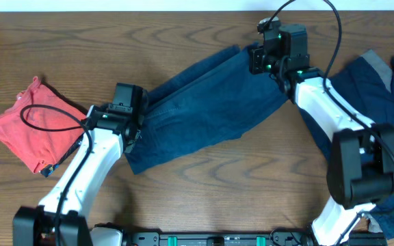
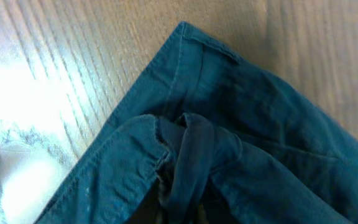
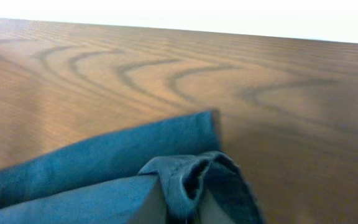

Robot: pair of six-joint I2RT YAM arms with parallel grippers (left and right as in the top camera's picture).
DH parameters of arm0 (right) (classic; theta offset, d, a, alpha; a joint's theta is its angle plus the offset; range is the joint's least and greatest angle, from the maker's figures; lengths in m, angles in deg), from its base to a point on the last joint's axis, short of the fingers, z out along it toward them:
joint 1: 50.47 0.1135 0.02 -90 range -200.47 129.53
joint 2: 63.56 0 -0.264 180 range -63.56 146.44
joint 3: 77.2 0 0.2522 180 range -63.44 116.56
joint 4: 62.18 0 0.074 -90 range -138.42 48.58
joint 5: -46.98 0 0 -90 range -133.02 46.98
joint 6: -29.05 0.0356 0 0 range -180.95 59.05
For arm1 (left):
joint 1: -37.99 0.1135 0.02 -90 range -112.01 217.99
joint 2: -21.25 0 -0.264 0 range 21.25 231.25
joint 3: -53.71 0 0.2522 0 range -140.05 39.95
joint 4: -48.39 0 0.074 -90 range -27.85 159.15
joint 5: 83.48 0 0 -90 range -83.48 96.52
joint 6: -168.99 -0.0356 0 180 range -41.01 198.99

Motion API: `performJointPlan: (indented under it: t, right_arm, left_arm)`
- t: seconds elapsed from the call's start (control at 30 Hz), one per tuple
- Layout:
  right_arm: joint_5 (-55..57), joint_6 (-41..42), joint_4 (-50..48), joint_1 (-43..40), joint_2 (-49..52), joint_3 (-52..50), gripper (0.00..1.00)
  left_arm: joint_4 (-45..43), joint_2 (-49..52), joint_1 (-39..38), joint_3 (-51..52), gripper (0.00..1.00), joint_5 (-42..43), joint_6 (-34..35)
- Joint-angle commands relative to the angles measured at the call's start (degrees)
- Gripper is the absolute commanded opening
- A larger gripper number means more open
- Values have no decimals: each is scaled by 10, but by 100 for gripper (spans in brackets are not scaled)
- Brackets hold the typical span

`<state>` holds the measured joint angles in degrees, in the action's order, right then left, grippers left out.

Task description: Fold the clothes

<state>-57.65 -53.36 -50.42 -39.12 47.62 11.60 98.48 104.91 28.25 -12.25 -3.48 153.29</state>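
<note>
A dark navy blue garment [image 1: 211, 102] lies stretched across the middle of the table, folded lengthwise. My left gripper [image 1: 137, 115] is shut on its left end; the left wrist view shows bunched navy cloth [image 2: 185, 155] pinched at the jaws. My right gripper [image 1: 260, 60] is shut on its upper right corner; the right wrist view shows a fold of navy cloth [image 3: 191, 174] pinched between the fingers. A coral-red garment [image 1: 36, 126] lies at the far left. More navy clothes with grey trim [image 1: 375, 82] lie at the right.
The wooden table [image 1: 183, 191] runs to a white far edge at the top. A black cable [image 1: 46, 119] loops over the coral-red garment. The right arm [image 1: 334, 123] crosses over the pile of navy clothes.
</note>
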Motion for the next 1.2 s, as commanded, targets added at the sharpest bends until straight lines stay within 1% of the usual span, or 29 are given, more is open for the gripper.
performJointPlan:
  t: [0.0,0.07,0.1,0.17,0.2,0.23,0.3,0.37,0.4,0.47,0.57,0.63,0.9,0.97,1.07,1.17]
  right_arm:
    - [19,31,-33,5,27,14,33]
    - [15,31,-42,9,35,14,37]
    - [16,30,-37,9,36,14,42]
    - [16,26,-18,9,33,14,56]
    - [16,26,-2,6,31,14,58]
    - [16,26,11,4,30,14,58]
    - [15,26,57,0,28,14,53]
    - [20,26,120,-2,28,14,52]
    - [35,26,156,-4,30,13,51]
    - [74,26,221,-6,33,13,49]
    - [126,26,286,-6,42,7,47]
    - [143,26,293,-6,49,-2,48]
    - [143,31,311,-6,59,-40,50]
    - [143,31,314,-6,58,-40,53]
    - [143,31,315,-6,58,-40,54]
    - [142,31,316,-6,58,-40,55]
  left_arm:
    - [-19,23,22,7,26,-5,-7]
    - [-48,26,37,7,42,-4,-26]
    - [-59,26,45,7,51,1,-37]
    - [-78,23,68,4,63,26,-68]
    - [-82,21,83,2,67,50,-86]
    - [-83,21,93,1,69,65,-93]
    - [-81,19,116,1,72,112,-118]
    - [-69,20,130,1,76,166,-161]
    - [-53,20,133,1,82,185,-181]
    - [-8,20,133,1,91,201,-202]
    - [67,20,129,5,100,203,-203]
    - [83,20,125,14,98,203,-203]
    - [70,20,114,42,98,191,-207]
    - [49,18,125,41,98,190,-214]
    - [-1,10,145,33,98,210,-246]
    - [-70,-6,160,28,98,218,-263]
